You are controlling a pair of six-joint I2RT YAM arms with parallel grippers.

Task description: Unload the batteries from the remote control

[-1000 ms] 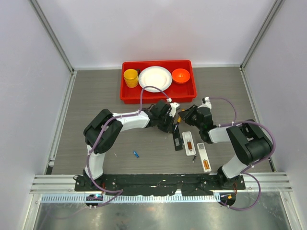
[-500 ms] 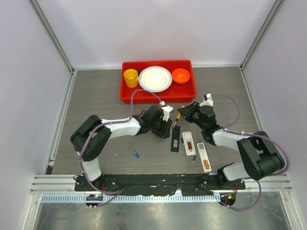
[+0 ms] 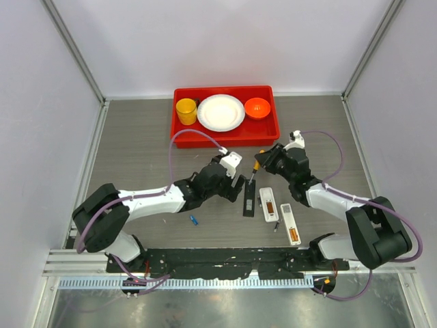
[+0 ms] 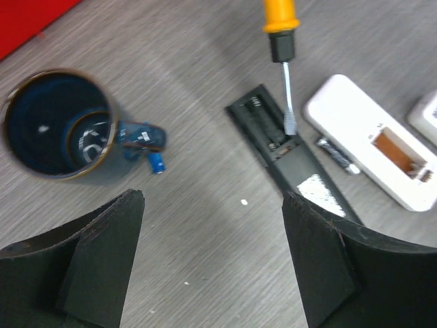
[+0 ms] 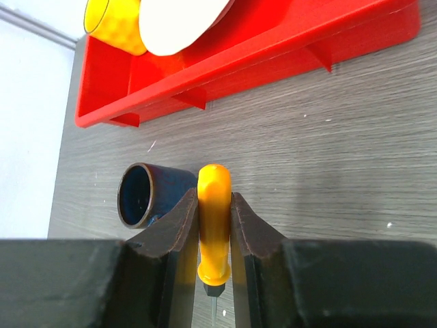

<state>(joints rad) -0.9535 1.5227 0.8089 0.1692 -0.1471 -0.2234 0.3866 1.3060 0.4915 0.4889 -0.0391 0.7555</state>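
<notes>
One grey battery (image 4: 336, 154) lies just right of the black remote (image 4: 295, 162) at centre frame, the blue battery (image 4: 156, 162) well left, and the right gripper (image 5: 214, 205), clamped on the screwdriver (image 4: 280, 27), holds its tip in the remote's diagonal bay; the left gripper (image 4: 213, 205) gapes above.

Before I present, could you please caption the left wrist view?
Screwdriver tip in black remote's open battery bay, blue mug nearby.

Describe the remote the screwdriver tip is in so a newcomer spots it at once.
Start at the red tray and come toward the arms. Three remotes lie side by side. Yours is the black remote, leftmost, the screwdriver in its open compartment; the others are white remotes.
</notes>
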